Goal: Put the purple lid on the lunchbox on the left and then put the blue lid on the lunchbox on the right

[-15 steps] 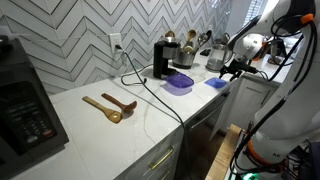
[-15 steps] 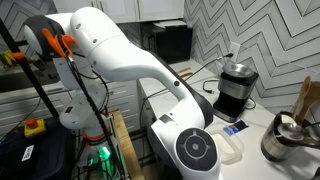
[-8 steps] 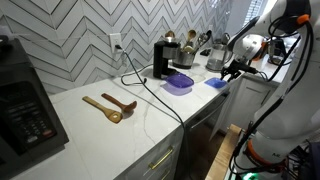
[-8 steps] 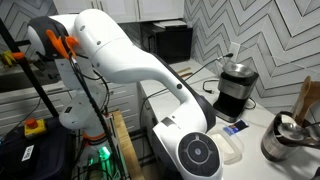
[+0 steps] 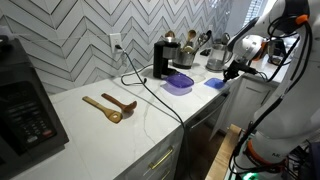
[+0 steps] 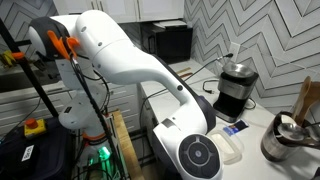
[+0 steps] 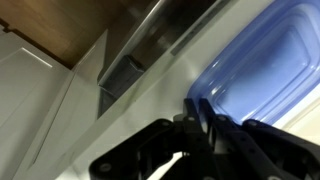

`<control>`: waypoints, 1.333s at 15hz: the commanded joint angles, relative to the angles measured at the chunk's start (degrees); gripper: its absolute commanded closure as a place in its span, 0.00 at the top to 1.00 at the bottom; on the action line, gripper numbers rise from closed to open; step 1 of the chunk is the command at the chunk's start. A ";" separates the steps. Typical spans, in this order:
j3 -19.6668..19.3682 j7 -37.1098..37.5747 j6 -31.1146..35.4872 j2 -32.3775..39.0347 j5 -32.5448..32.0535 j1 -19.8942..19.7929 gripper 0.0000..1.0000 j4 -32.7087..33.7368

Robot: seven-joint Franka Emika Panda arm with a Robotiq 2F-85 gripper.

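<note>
**White kitchen counter under chevron tile: blue lid at the near edge, gripper beside it**

Blue lid [image 7: 268, 62]: one, a translucent rounded rectangle with a raised rim, lying flat on the white counter [image 5: 95, 135] close to its front edge. In an exterior view the blue lid [image 5: 215, 84] sits just beside a purple container [image 5: 178, 83], also one; whether that piece is a box, a lid or both cannot be told at this size. In an exterior view the lid is hidden behind the arm.

Gripper [image 7: 200, 135]: its dark fingers stand at the lid's near corner. The wrist view is blurred, but they are nearly closed, most likely on the rim. In an exterior view the gripper [image 5: 232, 71] hangs at the lid's outer side.

Surroundings: a black appliance [image 5: 161, 60] stands behind the purple container, with its cord trailing across the counter. Two wooden spoons [image 5: 110, 105] lie side by side, well apart from the lid. One microwave [image 5: 22, 100] fills the far end. In an exterior view, one black grinder [image 6: 236, 85] and one metal pot [image 6: 285, 138] stand near the lid.
</note>
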 commanded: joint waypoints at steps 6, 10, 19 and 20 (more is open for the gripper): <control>1.14 0.51 -1.51 -0.43 -1.23 -1.61 0.02 0.89; 0.64 2.99 -2.50 -3.87 -6.88 -0.94 0.02 0.37; 0.01 3.89 -9.05 -10.50 -12.12 -0.24 0.02 -0.33; -0.03 3.83 -10.05 -11.47 -12.51 -0.12 0.02 -0.32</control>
